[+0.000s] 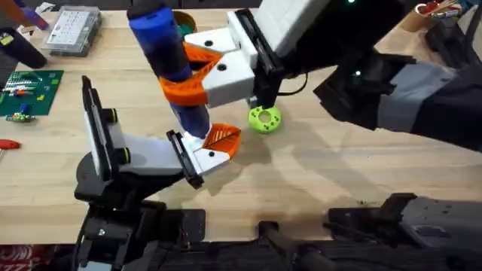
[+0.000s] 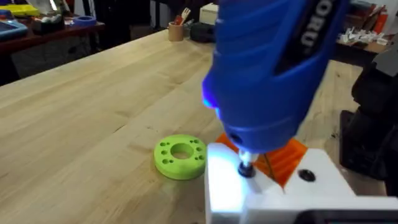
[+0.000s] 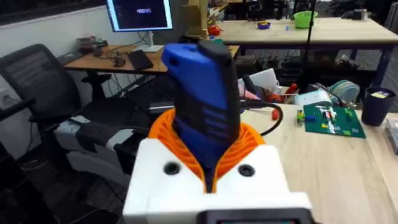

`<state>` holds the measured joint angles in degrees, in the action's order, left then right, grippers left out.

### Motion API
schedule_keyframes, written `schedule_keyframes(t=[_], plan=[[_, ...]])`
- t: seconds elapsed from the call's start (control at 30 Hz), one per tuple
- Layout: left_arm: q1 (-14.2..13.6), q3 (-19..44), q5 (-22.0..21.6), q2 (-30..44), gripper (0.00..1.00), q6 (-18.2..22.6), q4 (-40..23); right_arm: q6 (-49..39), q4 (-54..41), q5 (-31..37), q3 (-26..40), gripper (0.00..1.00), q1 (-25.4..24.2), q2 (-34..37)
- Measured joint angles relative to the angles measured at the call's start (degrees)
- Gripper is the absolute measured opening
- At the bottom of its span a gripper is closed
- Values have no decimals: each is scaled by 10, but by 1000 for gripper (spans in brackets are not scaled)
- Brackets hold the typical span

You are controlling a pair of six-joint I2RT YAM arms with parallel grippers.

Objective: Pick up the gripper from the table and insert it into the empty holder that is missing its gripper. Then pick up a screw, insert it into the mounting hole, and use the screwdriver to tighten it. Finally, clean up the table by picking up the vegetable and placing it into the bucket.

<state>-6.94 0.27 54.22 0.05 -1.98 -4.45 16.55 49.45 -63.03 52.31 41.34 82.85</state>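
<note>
Overhead, left to right: clear compartment box (image 1: 73, 30) on the worktop (image 1: 339, 173) — contents too small to tell; holder (image 1: 207, 158) with orange gripper (image 1: 224, 138) seated; right end effector (image 1: 202, 71) clenched on the screwdriver (image 1: 169, 56), tip at the holder; left end effector's grip — can't tell.

The tabletop (image 1: 354, 169) is light butcher-block wood, its planks running left to right across the overhead frame. A green ring (image 1: 264, 119) lies flat near the centre. At the upper left sits a clear compartment box (image 1: 73, 30), and below it, at the left edge, a green circuit board (image 1: 28, 92). A small red item (image 1: 6, 144) lies at the far left edge.
</note>
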Motion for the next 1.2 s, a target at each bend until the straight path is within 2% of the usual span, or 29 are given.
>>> schedule_keyframes(t=[1.2], plan=[[0, 0, 2, 0, 16, 0, 0, 16, 1, 1, 0, 41, 0, 0]])
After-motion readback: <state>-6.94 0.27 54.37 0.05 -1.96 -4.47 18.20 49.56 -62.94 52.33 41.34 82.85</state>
